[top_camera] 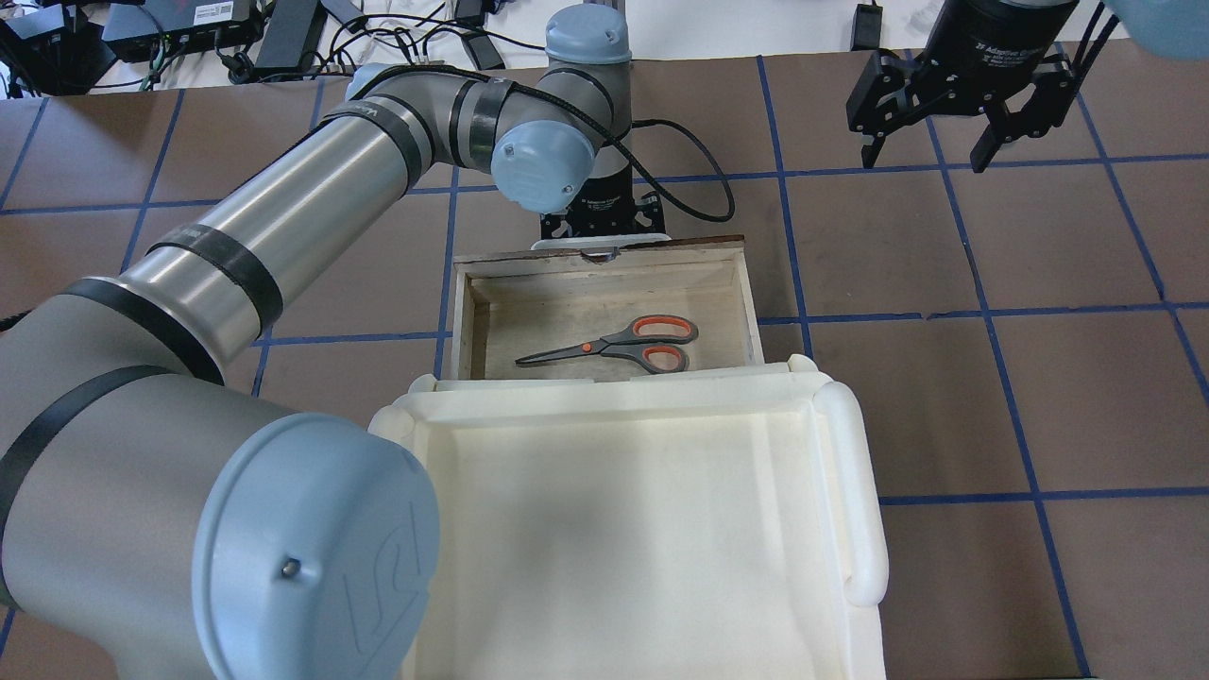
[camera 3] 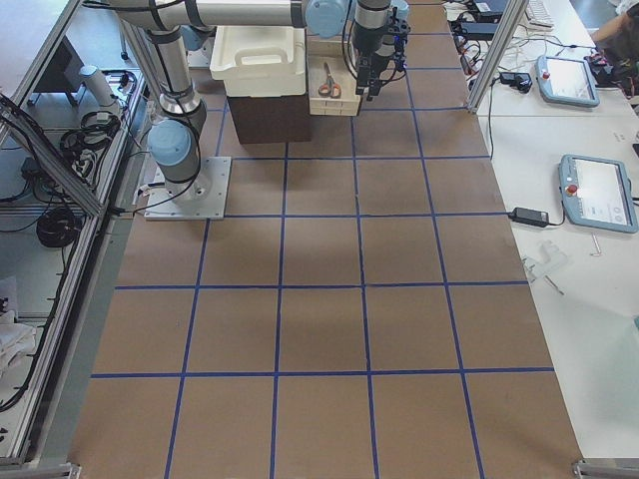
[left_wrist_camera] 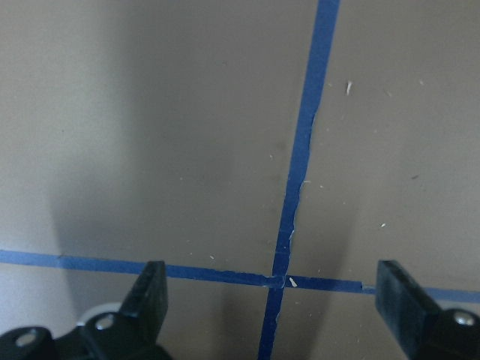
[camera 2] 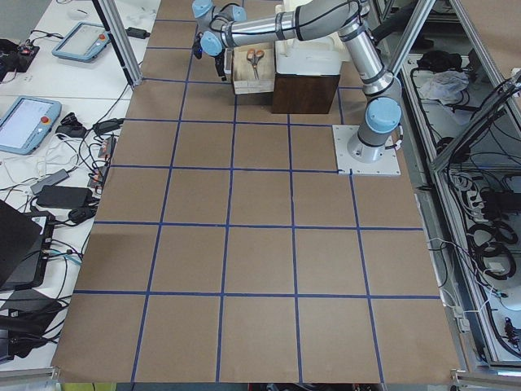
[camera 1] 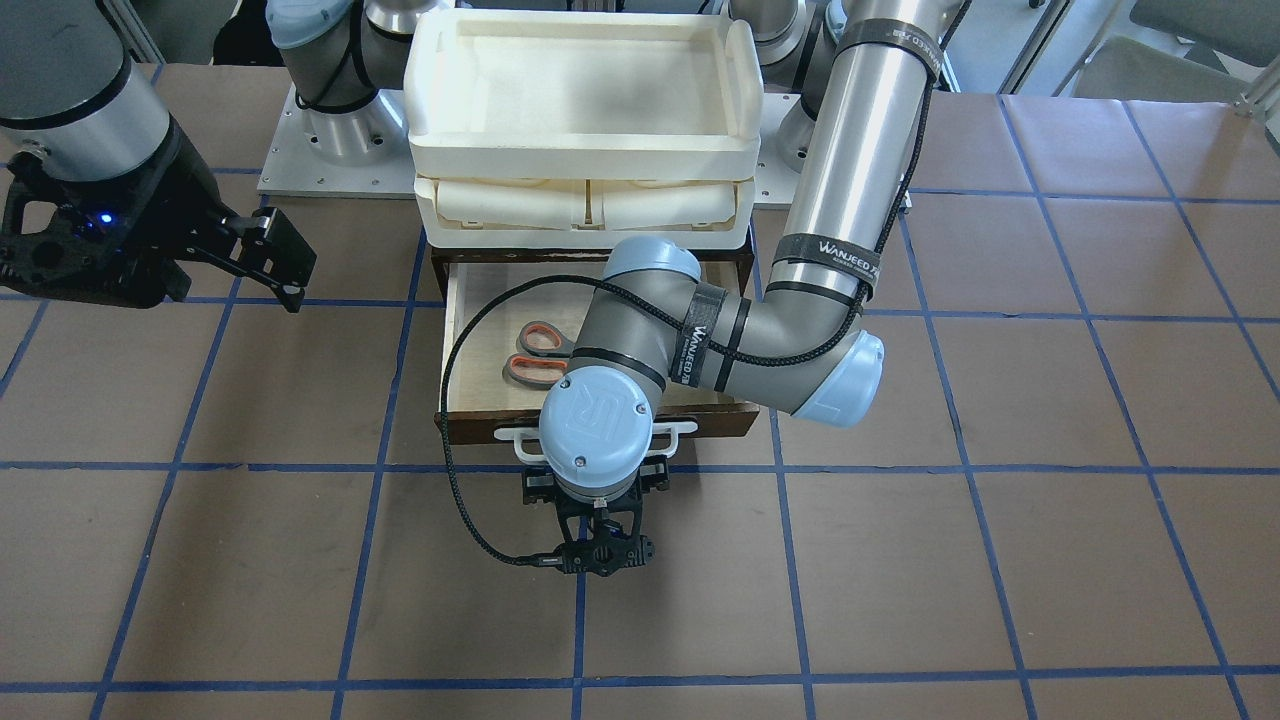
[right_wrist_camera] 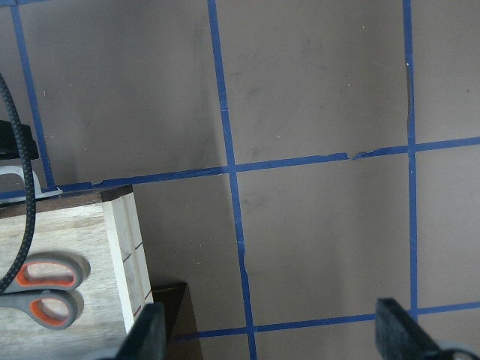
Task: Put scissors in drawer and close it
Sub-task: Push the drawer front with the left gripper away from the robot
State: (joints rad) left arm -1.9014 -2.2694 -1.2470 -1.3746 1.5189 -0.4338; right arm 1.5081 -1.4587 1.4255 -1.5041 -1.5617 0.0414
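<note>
Overhead exterior view: scissors [top_camera: 614, 345] are being seen inside pulled-out drawer [top_camera: 746, 302], just robot-side of left gripper [left_wrist_camera: 270, 270], fingers spread wide, nothing held; right gripper [top_camera: 930, 142] likewise. Risk: drawer being skewed & jammed by off-centre push on handle [camera 1: 680, 428].

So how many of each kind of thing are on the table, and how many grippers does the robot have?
Scissors: 1
Drawer: 1
White tray unit: 1
Grippers: 2, the left gripper and the right gripper
Total: 5
</note>
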